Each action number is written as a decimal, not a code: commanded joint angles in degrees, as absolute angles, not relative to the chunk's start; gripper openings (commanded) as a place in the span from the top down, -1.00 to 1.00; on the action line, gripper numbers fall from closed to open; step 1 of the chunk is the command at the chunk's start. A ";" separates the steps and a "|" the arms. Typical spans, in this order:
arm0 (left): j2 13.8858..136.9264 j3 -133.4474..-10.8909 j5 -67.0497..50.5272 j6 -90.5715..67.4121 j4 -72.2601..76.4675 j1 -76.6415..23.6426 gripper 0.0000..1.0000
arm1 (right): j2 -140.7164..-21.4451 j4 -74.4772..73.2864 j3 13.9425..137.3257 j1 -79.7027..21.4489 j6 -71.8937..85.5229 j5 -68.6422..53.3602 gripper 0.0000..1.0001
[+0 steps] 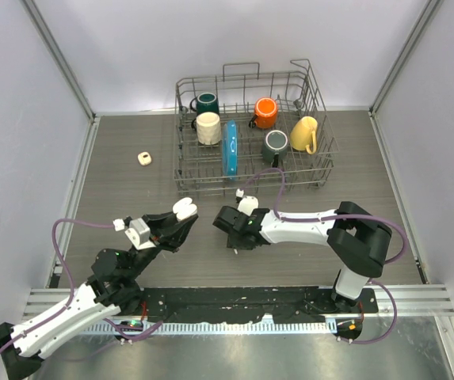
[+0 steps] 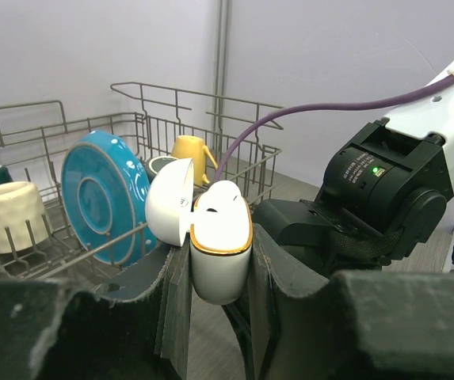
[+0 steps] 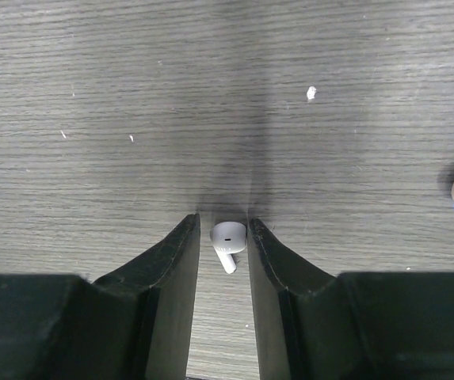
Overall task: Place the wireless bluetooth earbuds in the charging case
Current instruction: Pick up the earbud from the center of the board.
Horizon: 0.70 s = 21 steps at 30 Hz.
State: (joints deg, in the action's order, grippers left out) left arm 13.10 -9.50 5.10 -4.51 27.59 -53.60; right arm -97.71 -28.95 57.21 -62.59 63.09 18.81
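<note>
1. Pickup step: a tiny white plastic earbud lies before the grey wire dish rack.
2. Right gripper straddles it; not yet grasped.
3. Left gripper clenches the open white gold-rimmed charging case.
4. Next likely: pinch, lift, align stem.

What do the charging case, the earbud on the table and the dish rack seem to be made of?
The charging case looks like glossy white plastic: light glints on its smooth shell, and a thin gold-coloured rim runs round the opening. The earbud is probably smooth white plastic with a soft sheen. The dish rack is thin grey wire, probably metal; whether it is coated cannot be told.
</note>
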 commanded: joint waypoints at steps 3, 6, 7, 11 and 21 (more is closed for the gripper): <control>14.23 -9.49 6.06 -5.01 31.20 -53.61 1.00 | -100.02 -30.05 58.97 -63.02 60.12 18.63 0.27; 14.59 -9.49 5.98 -4.92 31.55 -53.61 1.00 | -100.28 -30.67 59.15 -63.02 58.81 19.07 0.27; 14.85 -9.49 5.98 -5.01 31.64 -53.61 1.00 | -100.28 -30.85 59.24 -63.02 58.28 19.33 0.27; 15.20 -9.58 5.98 -5.01 31.90 -53.61 1.00 | -99.93 -31.29 59.24 -63.02 55.99 20.56 0.24; 16.26 -9.84 6.06 -5.18 32.78 -53.61 1.00 | -100.28 -31.20 58.98 -63.02 53.00 21.44 0.31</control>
